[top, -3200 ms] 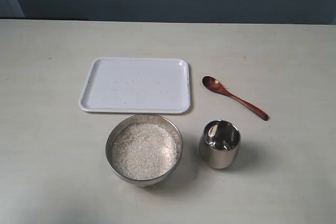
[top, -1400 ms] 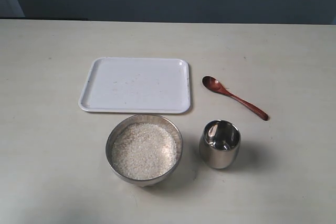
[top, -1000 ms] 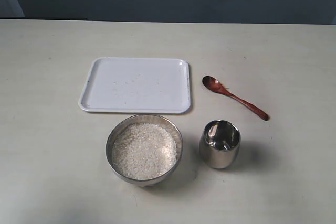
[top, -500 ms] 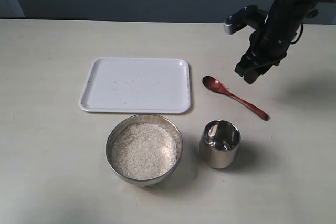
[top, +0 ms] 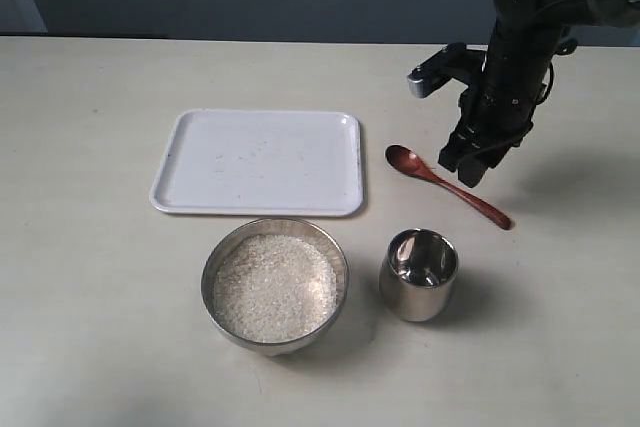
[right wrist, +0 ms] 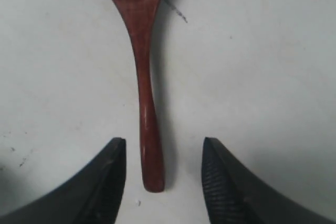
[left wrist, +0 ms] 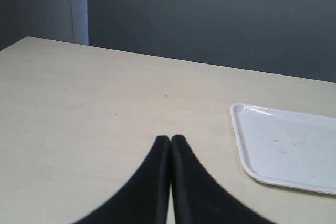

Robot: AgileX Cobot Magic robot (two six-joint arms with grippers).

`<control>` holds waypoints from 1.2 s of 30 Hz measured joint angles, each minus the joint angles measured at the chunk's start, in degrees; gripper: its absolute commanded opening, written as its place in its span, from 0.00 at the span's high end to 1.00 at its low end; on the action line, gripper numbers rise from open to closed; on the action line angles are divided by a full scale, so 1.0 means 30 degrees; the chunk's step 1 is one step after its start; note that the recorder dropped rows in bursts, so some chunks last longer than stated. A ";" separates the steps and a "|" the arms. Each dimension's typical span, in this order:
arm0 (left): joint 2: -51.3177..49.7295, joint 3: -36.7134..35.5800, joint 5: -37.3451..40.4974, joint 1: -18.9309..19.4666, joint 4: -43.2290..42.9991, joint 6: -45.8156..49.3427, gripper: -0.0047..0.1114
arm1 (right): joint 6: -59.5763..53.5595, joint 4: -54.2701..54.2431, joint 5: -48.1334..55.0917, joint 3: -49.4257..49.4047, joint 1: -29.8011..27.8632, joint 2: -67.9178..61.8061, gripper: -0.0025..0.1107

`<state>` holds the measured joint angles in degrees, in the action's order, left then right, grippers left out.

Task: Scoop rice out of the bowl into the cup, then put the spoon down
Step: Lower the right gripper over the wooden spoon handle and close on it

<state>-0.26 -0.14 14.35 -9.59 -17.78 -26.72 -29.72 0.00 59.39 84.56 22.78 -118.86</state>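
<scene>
The wide steel bowl point(top: 206, 285) holds white rice point(top: 275, 287) at the table's front. To its right stands the small steel cup point(top: 418, 275), with no rice visible inside. The reddish-brown spoon point(top: 450, 187) lies flat behind the cup, head toward the tray. My right gripper point(top: 462, 169) hovers open over the spoon's handle. In the right wrist view the handle end of the spoon point(right wrist: 147, 129) lies between the fingers of the right gripper point(right wrist: 164, 142), touching neither. My left gripper point(left wrist: 170, 139) is shut on nothing, well above the table, and does not show in the exterior view.
A white rectangular tray point(top: 258, 160) lies behind the bowl, left of the spoon's head. Its corner also shows as the tray point(left wrist: 289, 145) in the left wrist view. A dark wall runs behind the table's far edge.
The right arm came into view from the upper right and moved down and left over the spoon's handle. Bowl, cup, spoon and tray have not moved.
</scene>
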 measured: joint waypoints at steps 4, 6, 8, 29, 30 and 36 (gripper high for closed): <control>0.0000 0.0000 0.0000 0.0000 0.0000 0.0000 0.96 | 0.0000 0.0000 0.0115 0.0000 0.0030 -0.0243 0.58; 0.0000 0.0000 0.0000 0.0000 0.0000 0.0000 0.96 | 0.0000 0.0000 0.0115 0.0000 0.0030 -0.0491 0.58; 0.0000 0.0000 0.0000 0.0000 0.0000 0.0000 0.96 | 0.0000 0.0000 0.0115 0.0000 0.0030 -0.0659 0.58; 0.0000 0.0000 0.0000 0.0000 0.0000 0.0000 0.96 | -0.0035 -0.0179 0.0115 0.0000 0.0030 -0.1650 0.58; 0.0000 0.0000 0.0000 0.0000 0.0000 0.0000 0.96 | -0.0035 -0.0179 0.0115 0.0000 0.0030 -0.1650 0.58; 0.0000 0.0000 0.0000 0.0000 0.0000 0.0000 0.96 | 0.0005 -0.0179 0.0115 0.0000 0.0030 -0.2064 0.58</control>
<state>-0.26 -0.14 14.35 -9.59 -17.78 -26.72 -29.71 -0.54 59.73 84.56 22.87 -125.05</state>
